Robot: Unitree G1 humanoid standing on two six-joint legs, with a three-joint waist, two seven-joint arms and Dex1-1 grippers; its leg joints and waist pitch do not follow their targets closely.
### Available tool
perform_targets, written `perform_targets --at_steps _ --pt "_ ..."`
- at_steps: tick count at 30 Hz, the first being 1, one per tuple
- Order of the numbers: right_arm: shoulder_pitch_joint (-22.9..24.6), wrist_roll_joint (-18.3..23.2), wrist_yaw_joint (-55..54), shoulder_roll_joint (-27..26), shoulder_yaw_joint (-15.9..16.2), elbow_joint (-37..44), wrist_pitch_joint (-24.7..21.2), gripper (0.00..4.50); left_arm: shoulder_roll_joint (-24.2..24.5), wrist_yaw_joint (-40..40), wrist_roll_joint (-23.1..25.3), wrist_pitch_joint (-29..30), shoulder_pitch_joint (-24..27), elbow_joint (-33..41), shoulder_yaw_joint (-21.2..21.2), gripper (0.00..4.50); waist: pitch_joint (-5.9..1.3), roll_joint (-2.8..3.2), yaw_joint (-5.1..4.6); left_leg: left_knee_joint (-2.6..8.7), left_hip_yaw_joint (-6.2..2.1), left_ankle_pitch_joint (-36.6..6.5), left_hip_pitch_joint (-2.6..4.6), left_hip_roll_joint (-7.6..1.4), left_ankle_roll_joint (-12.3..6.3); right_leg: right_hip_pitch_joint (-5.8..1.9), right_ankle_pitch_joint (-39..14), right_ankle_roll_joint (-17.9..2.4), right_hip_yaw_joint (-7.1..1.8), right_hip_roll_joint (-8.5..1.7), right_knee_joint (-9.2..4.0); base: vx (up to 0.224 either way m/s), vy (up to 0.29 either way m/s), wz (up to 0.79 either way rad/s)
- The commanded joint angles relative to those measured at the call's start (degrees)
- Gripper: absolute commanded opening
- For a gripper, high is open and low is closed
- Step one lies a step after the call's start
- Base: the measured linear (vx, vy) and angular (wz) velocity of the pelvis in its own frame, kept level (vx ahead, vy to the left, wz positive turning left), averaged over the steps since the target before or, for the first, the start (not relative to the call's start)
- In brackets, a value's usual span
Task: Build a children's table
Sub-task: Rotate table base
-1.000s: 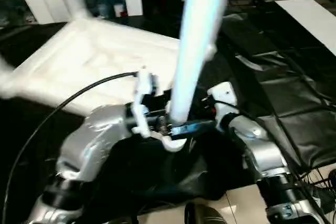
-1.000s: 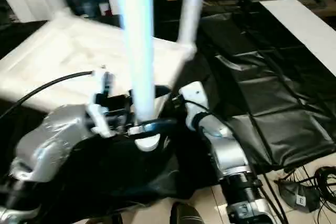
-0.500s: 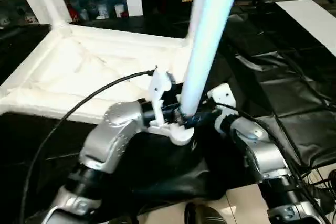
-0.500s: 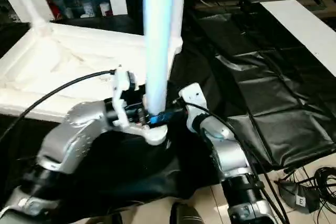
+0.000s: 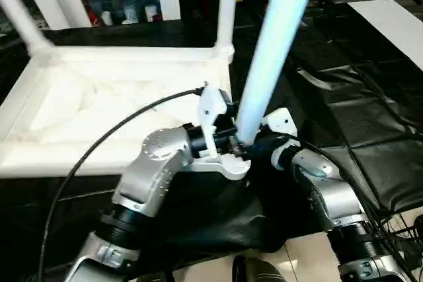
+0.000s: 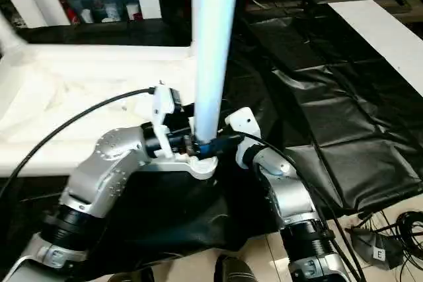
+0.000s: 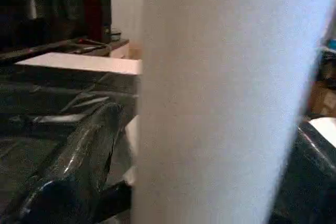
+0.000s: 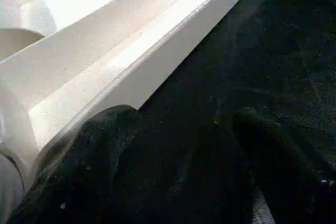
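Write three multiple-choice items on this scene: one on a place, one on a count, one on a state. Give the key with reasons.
1. Where does the tabletop lie relative to the held leg?
A. To the robot's right
B. To the robot's left
C. On top of it

2. How many legs already stand up from the tabletop's far corners?
A. None
B. Four
C. Two

3. What is the left gripper doing?
A. Gripping the held leg
B. Hanging open and empty
C. Pressing on the tabletop

Key:
1 B: the tabletop spreads out to the left of the held leg.
2 C: one far leg rises at the far right corner and another at the far left.
3 A: the left gripper has its jaws closed around the leg's lower end, a black finger on each side.
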State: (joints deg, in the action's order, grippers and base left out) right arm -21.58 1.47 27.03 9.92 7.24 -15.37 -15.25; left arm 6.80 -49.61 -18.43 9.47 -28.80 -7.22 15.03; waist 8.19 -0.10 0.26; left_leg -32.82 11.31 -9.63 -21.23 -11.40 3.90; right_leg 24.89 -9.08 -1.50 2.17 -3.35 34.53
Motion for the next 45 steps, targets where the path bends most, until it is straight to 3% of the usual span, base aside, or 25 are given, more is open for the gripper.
perform_targets --at_steps 1,5,7,8,9,14,16,20,22,25,27,29,32,33,35,40,42,44,45 --pt "0.3 0.7 4.5 -3.6 6.4 2.1 2.6 3.73 -1.1 1.6 2.8 -1.2 -2.3 -1.9 3.6 4.43 -4.82 -0.08 0.7 2.73 -0.64 -9.4 0.26 -0.93 -4.21 -4.23 -10.0 -12.4 -2.38 -3.19 -3.98 0.0 0.0 0.0" --pt "-0.8 0.7 1.5 -3.7 3.5 1.3 3.6 3.73 0.6 1.7 4.6 -2.4 -2.3 -2.5 3.0 4.43 -4.96 -0.05 0.7 2.7 -0.68 -8.8 0.16 -0.95 -3.9 -4.33 -8.8 -12.7 -2.45 -3.36 -3.76 0.0 0.0 0.0" --pt "-1.7 2.7 -0.2 -3.2 -0.5 1.9 3.4 3.73 2.5 0.0 4.1 -2.6 -0.9 -0.9 2.0 4.43 -4.95 -0.12 0.7 2.68 -0.66 -8.6 0.08 -0.91 -4.09 -4.34 -8.2 -13.1 -2.46 -3.3 -3.65 0.0 0.0 0.0" --pt "-1.7 2.7 -0.2 -3.2 -0.5 1.9 3.4 3.73 2.5 0.0 4.1 -2.6 -0.9 -0.9 2.0 4.43 -4.96 -0.08 0.74 2.7 -0.67 -8.7 0.12 -0.92 -4.17 -4.35 -8.2 -13.1 -2.47 -3.37 -3.66 0.0 0.0 0.0" --pt "-2.2 4.4 -0.3 -2.0 -3.4 2.7 3.1 3.73 4.6 -2.0 4.0 -2.5 0.5 0.5 1.5 4.43 -4.99 -0.09 0.74 2.71 -0.71 -8.6 0.1 -0.96 -4.39 -4.34 -8.1 -13.2 -2.46 -3.38 -3.6 0.0 0.0 0.0" --pt "-1.2 5.6 4.9 3.2 -4.9 5.3 2.1 3.73 9.1 -9.3 0.6 -1.1 2.8 1.9 0.2 4.43 -4.63 0.27 1.21 2.84 -0.48 -9.3 0.67 -1.16 -4.25 -3.81 -9.1 -12.9 -2.53 -3.14 -3.68 0.0 0.0 0.0" --pt "-0.2 6.0 8.9 6.6 -4.9 6.7 1.2 3.73 12.7 -12.9 0.2 0.2 3.5 2.3 0.5 4.43 -4.46 0.41 1.86 2.94 -0.48 -10.1 0.74 -1.2 -3.69 -3.7 -10.2 -12.7 -2.56 -3.14 -3.66 0.0 0.0 0.0" --pt "0.9 5.8 13.0 10.1 -4.1 7.9 1.0 3.73 15.8 -15.5 0.9 0.8 3.5 1.7 0.8 4.43 -4.43 0.39 2.12 3.01 -0.5 -11.0 0.87 -1.14 -3.12 -3.65 -11.9 -12.0 -2.54 -3.16 -3.8 0.0 0.0 0.0" --pt "2.4 4.9 17.6 14.2 -2.6 9.4 0.7 3.73 18.2 -16.3 3.5 -0.9 2.3 -1.5 1.3 4.43 -4.43 0.19 2.3 2.99 -0.54 -11.2 0.74 -1.07 -3.18 -3.81 -12.9 -11.4 -2.53 -3.07 -4.03 0.0 0.0 0.0" --pt "3.6 4.1 21.1 17.9 -1.1 10.9 0.2 3.73 19.5 -15.0 7.6 -4.0 0.3 -6.1 2.1 4.09 -4.38 0.1 2.37 2.97 -0.62 -11.1 0.6 -0.9 -3.41 -3.83 -13.9 -10.1 -2.52 -3.05 -4.27 0.0 0.0 0.0" --pt "4.6 4.7 23.9 21.1 0.0 13.0 -1.4 3.73 19.6 -13.5 10.2 -6.8 -1.7 -9.9 2.3 4.04 -4.61 0.27 2.49 2.86 -0.68 -10.7 0.61 -0.94 -3.28 -3.95 -13.6 -10.1 -2.52 -3.23 -4.06 0.0 0.0 0.0" --pt "5.7 5.9 27.2 24.1 0.9 15.9 -3.1 3.73 19.6 -14.0 11.0 -8.1 -3.1 -11.3 2.7 3.66 -4.66 0.21 2.5 2.84 -0.78 -10.1 0.36 -1.0 -3.5 -4.06 -12.4 -10.7 -2.49 -3.38 -3.89 0.0 0.0 0.0" --pt "6.1 6.0 28.5 25.3 1.2 17.1 -3.6 3.73 19.7 -14.8 11.0 -8.0 -3.6 -11.5 3.2 3.53 -4.71 0.19 2.68 2.73 -0.74 -9.7 0.33 -1.07 -4.23 -4.11 -10.9 -11.5 -2.46 -3.29 -3.84 0.0 0.0 0.0" --pt "6.4 6.2 29.3 26.1 1.2 18.0 -4.1 3.73 20.1 -15.9 11.2 -7.7 -3.9 -11.3 3.9 3.37 -4.61 0.46 2.63 2.71 -0.79 -9.4 0.18 -1.08 -4.37 -4.07 -10.3 -12.2 -2.46 -3.47 -3.68 0.0 0.0 0.0" --pt "6.4 6.5 30.0 26.7 1.1 19.0 -4.9 3.73 20.5 -17.5 11.0 -6.9 -4.0 -11.0 4.5 3.18 -4.58 0.26 2.68 2.71 -0.72 -9.8 0.35 -1.13 -4.6 -4.01 -10.9 -12.3 -2.48 -3.32 -3.83 0.0 0.0 0.0" --pt "5.3 6.2 30.7 28.2 0.5 18.9 -4.6 3.73 21.5 -21.6 9.5 -3.3 -2.8 -7.6 5.9 2.71 -4.07 1.01 2.78 3.0 -0.87 -12.3 0.54 -1.32 -3.28 -3.71 -15.3 -12.1 -2.4 -3.57 -4.27 0.0 0.0 0.0" --pt "5.0 6.1 30.8 28.6 0.3 18.8 -4.6 3.73 21.4 -22.2 9.2 -2.7 -2.6 -7.1 5.9 2.66 -4.05 0.82 2.69 2.95 -0.77 -12.6 0.63 -1.26 -3.11 -3.7 -15.3 -12.4 -2.44 -3.42 -4.32 0.0 0.0 0.0" --pt "4.7 6.3 31.1 29.3 0.3 19.3 -5.1 3.73 21.6 -22.0 10.3 -3.5 -3.4 -8.2 5.9 2.41 -3.87 1.5 2.88 2.95 -0.83 -12.6 0.59 -1.19 -3.12 -3.68 -14.7 -12.6 -2.42 -3.38 -4.3 0.0 0.0 0.0" --pt "4.7 6.3 31.1 29.4 0.4 19.6 -5.4 3.73 21.8 -21.9 11.0 -4.0 -3.7 -8.9 6.2 2.31 -3.9 1.18 2.9 2.92 -0.77 -12.6 0.58 -1.13 -3.29 -3.75 -14.5 -12.4 -2.43 -3.26 -4.43 0.0 0.0 0.0"
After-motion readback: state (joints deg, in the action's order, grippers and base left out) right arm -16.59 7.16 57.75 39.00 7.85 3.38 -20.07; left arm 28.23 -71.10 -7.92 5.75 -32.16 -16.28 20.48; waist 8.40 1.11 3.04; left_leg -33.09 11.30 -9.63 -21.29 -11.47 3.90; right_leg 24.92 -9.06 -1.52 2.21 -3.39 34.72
